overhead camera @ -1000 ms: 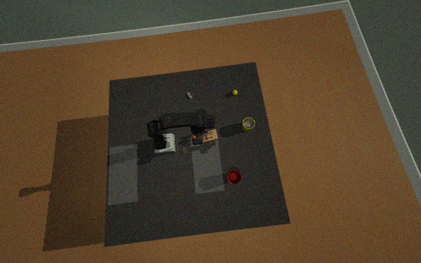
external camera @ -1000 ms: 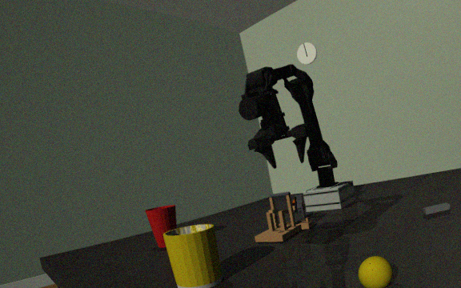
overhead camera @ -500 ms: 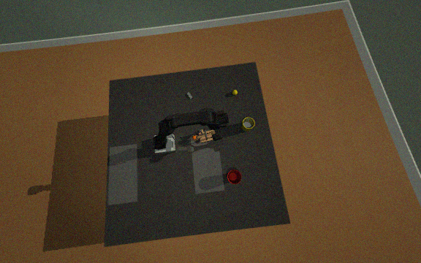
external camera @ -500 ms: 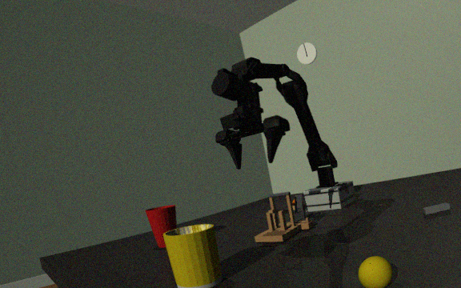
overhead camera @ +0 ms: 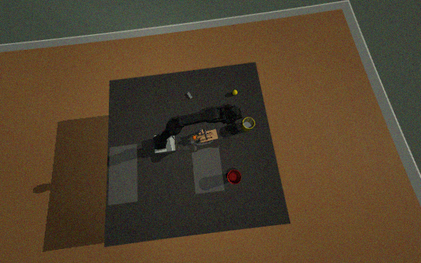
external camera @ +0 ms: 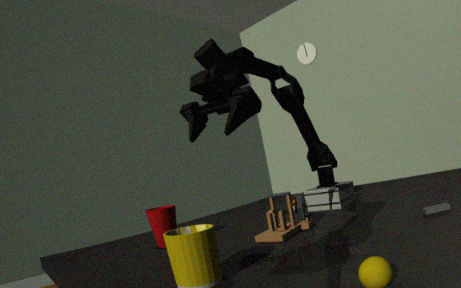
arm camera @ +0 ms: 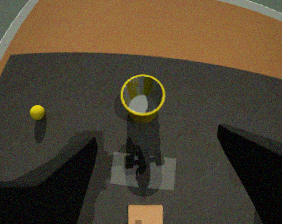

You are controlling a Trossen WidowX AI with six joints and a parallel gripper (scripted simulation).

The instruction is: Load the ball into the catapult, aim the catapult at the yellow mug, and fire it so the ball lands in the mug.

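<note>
The orange ball (overhead camera: pixel 194 137) (external camera: pixel 294 202) sits at the end of the wooden catapult (overhead camera: pixel 212 135) (external camera: pixel 270 236) (arm camera: pixel 145 214) nearest the arm's base. Whether it rests fully in the cup is too small to tell. The yellow mug (overhead camera: pixel 248 125) (external camera: pixel 194 256) (arm camera: pixel 139 103) stands upright, off the catapult's opposite end; its visible inside holds no ball. My gripper (external camera: pixel 210 137) (arm camera: pixel 157 137) is open and empty, high above the table between catapult and mug. In the top view the arm's dark end hides the fingertips.
A red cup (overhead camera: pixel 234 177) (external camera: pixel 162 226) stands upright to one side of the catapult. On the other side are a yellow ball (overhead camera: pixel 234 92) (external camera: pixel 374 272) (arm camera: pixel 37 112) and a small grey block (overhead camera: pixel 189 95) (external camera: pixel 436 209). The table's far edge lies beyond the mug.
</note>
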